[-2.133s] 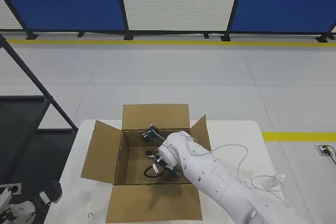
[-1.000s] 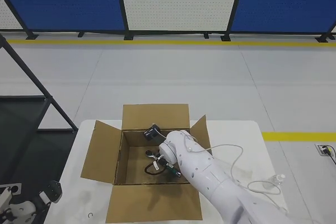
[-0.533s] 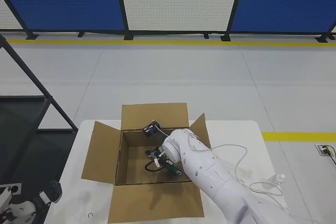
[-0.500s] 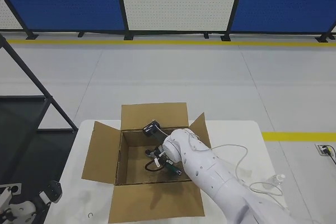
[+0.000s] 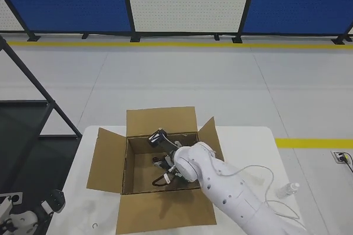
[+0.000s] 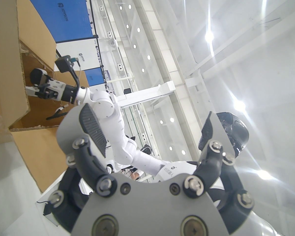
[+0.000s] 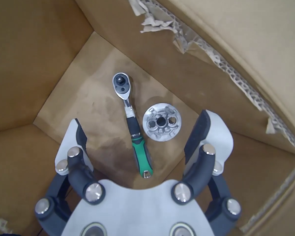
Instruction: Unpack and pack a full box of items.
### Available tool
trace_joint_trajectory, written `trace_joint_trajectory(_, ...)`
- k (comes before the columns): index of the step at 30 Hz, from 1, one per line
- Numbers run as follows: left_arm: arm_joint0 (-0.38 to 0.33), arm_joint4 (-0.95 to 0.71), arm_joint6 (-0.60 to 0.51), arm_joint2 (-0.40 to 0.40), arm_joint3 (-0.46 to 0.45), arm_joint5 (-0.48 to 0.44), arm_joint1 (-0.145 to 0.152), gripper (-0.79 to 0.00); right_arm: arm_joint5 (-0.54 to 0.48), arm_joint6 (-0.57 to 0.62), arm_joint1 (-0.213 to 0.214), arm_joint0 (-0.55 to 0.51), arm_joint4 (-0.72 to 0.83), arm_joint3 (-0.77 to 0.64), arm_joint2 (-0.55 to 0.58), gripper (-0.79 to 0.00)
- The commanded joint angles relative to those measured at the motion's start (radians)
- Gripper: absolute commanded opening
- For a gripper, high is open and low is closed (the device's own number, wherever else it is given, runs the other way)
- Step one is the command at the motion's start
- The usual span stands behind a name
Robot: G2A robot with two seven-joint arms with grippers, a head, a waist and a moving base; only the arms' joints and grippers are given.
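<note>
Right pincer (image 7: 140,116): released, fingers spread wide with nothing between them. It hangs inside the brown corrugated cardboard box (image 7: 27,50), pointing down at the box floor. In the top view the same pincer (image 5: 165,167) sits within the box opening. The box (image 5: 106,167) stands on the white worktop (image 5: 247,144) with all four flaps folded outward. Steel ratchet wrench with a green-and-black handle (image 7: 131,114): lies flat on the box floor with its head towards a corner, under the gap between the right pincer's fingers. Round silver metal disc with a centre hole and cut-outs (image 7: 161,124): lies flat on the box floor, just beside the wrench's handle; whether they touch cannot be told. Torn corrugated edge (image 7: 186,42): ragged strip along the upper rim of one box wall. Dark looped cable (image 5: 159,179): hangs from the right wrist; it is the robot's own. Left pincer (image 6: 147,121): released and empty, outside the box, pointing up towards the ceiling. Clear plastic bottle (image 5: 287,190): on the worktop, well apart from the box, on the robot's right.
</note>
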Motion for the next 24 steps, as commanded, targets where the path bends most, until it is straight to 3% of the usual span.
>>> trace_joint_trajectory(1, 0.000, 0.000, 0.000, 0.000, 0.000, 0.000, 0.000, 0.000, -0.024, 0.032, 0.043, -0.096, -0.052, -0.190, 0.074, 0.000)
trace_joint_trajectory(5, 0.000, 0.000, 0.000, 0.000, 0.000, 0.000, 0.000, 0.000, -0.096, 0.061, 0.101, -0.271, -0.131, -0.480, 0.199, 0.000)
trace_joint_trajectory(13, 0.000, 0.000, 0.000, 0.000, 0.000, 0.000, 0.000, 0.000, -0.154, 0.028, 0.156, -0.520, -0.199, -0.867, 0.390, 0.000)
trace_joint_trajectory(24, 0.000, 0.000, 0.000, 0.000, 0.000, 0.000, 0.000, 0.000, -0.042, -0.049, 0.193, -0.897, -0.243, -1.250, 0.650, 0.000)
